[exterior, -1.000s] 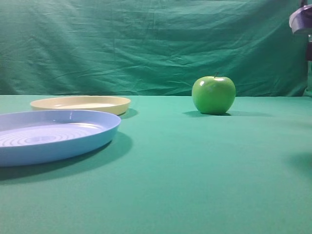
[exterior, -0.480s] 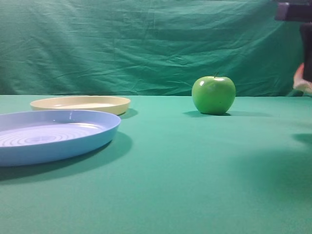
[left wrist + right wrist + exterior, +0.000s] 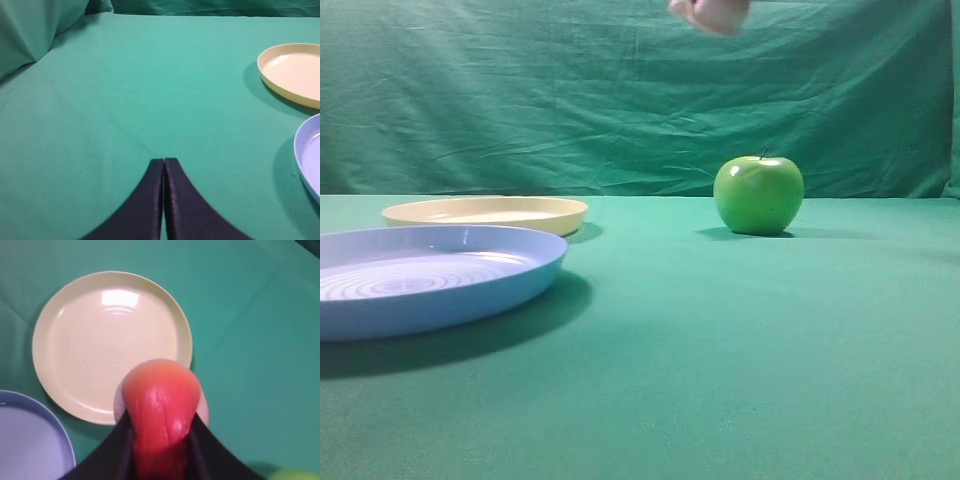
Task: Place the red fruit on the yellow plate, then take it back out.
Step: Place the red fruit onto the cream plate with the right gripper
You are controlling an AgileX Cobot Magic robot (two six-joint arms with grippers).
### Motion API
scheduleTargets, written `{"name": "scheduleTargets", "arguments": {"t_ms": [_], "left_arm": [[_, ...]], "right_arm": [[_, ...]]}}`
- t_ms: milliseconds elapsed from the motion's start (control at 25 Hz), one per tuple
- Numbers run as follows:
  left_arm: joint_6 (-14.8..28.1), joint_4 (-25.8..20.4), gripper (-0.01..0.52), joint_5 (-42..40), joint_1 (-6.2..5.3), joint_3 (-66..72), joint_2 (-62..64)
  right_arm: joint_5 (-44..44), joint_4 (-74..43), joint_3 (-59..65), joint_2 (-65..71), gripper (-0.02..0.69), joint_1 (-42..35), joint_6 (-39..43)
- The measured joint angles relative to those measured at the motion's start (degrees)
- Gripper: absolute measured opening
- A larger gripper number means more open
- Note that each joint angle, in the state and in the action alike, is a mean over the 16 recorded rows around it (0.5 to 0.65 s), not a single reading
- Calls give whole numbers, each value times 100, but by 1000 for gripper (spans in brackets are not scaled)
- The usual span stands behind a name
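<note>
The right end effector (image 3: 159, 440) is holding the red fruit (image 3: 160, 412) tight between its two dark fingers (image 3: 205, 450). In the right wrist view the fruit fills the space between them, red on top and paler at the sides. It is up in the air, not on the table. In the high view only the pale bottom of the fruit (image 3: 712, 14) peeks in at the top edge, high above everything.

The yellow plate (image 3: 52, 320) lies below and in front of this end effector, a bit to its left. The fruit's front edge covers a little of the plate's near rim in that view. The plate has nothing on it. A blue plate (image 3: 30, 440) sits to the left of the end effector, down in the corner, just beside the yellow one. A tiny bit of a green apple (image 3: 295, 475) shows at the lower right, close beside the end effector's right finger.

The left end effector (image 3: 164, 162) is clenched, its two dark tips pressed together with nothing between them. It hangs over the green table (image 3: 125, 90). The yellow plate (image 3: 295, 75) is ahead of it and off to its right, and the blue plate (image 3: 307, 155) is nearer, also to its right.

In the high view the green apple (image 3: 758, 194) stands on the table, well apart from both plates.
</note>
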Motion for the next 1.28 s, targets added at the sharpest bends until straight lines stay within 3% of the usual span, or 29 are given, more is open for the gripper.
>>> {"name": "scheduleTargets", "arguments": {"t_ms": [520, 1080, 1200, 1280], "left_arm": [[-2, 0, 0, 0, 0, 0, 0], [-9, 0, 0, 0, 0, 0, 0], [-9, 0, 0, 0, 0, 0, 0], [-9, 0, 0, 0, 0, 0, 0]], "right_arm": [[-764, 380, -1133, 1811, 193, 466, -358], [-963, 280, -1151, 2045, 577, 441, -362], [-724, 210, -1153, 1819, 597, 395, -278], [-497, 155, -1154, 1612, 569, 356, -190]]}}
